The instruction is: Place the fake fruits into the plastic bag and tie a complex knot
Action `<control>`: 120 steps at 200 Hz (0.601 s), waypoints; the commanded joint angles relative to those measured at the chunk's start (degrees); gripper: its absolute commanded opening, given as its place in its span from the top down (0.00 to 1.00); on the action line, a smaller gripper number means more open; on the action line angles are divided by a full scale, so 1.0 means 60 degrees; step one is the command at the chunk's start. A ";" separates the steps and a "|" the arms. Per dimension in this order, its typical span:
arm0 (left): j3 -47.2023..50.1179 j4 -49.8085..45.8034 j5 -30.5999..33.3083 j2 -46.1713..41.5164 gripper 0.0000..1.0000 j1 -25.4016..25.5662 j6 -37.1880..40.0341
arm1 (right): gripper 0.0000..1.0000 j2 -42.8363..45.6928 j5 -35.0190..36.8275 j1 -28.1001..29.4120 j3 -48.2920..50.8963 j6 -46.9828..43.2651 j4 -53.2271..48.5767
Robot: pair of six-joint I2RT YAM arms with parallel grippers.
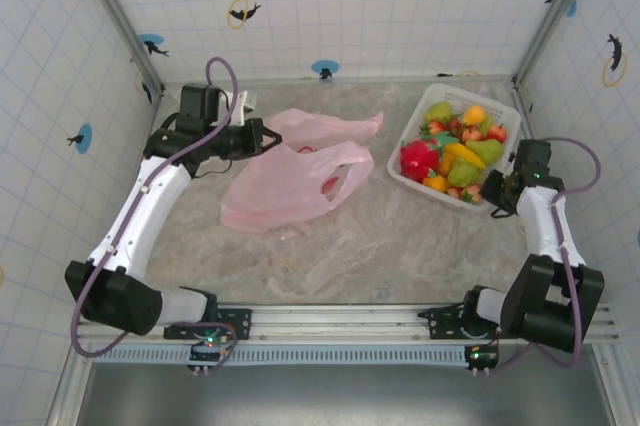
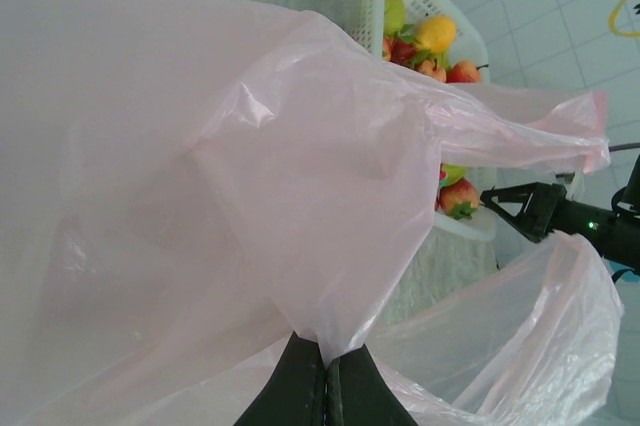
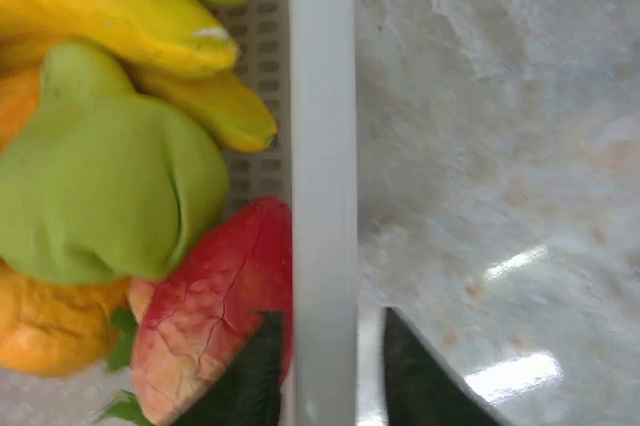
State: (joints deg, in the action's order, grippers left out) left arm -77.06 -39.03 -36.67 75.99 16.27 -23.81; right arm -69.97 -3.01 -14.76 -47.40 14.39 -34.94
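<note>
Fingers [image 3: 250, 376] of the right gripper [image 3: 330, 316]: standing apart, one on either side of the white basket [image 3: 320, 146] wall, gripping nothing. The inner finger is down among the fruits [image 1: 455, 151], against or just beside a red apple [image 3: 205, 316]. The outer finger hangs over bare table [image 3: 500, 146], with a gap between it and the wall. Beyond the inner finger lies a green pear [image 3: 100, 176], then two bananas [image 3: 130, 16] whose long axes run crosswise, tips toward the wall. The wall itself runs straight away from the fingers.

Fingers [image 2: 300, 391] of the left gripper [image 2: 325, 371]: pressed shut on a pinch of the pink bag [image 2: 200, 196], whose film rises from the tips and spreads across everything ahead. The basket stands far beyond it.

Finding: the basket fruits lie on the inner-finger side of the right gripper, so that arm is much the nearer. The bag lies well apart, over by the left gripper.

Judgement: the wall between the fingers is the obstacle, and closing here would likely catch the wall, not the apple. Both fingers should first shift inside it. Reddish patches show through the bag film; whether they are fruit cannot be told.
</note>
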 commanded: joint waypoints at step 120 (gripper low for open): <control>0.0784 0.0973 -0.0789 -0.0430 1.00 0.0023 -0.0466 | 0.00 0.0023 0.0798 0.4403 -0.1889 0.2968 0.1172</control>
State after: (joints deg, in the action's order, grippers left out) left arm -73.03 -34.98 -40.14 74.87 16.29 -25.82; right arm -64.88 2.13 9.67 -56.80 24.56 -35.38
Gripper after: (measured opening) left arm 0.046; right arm 0.998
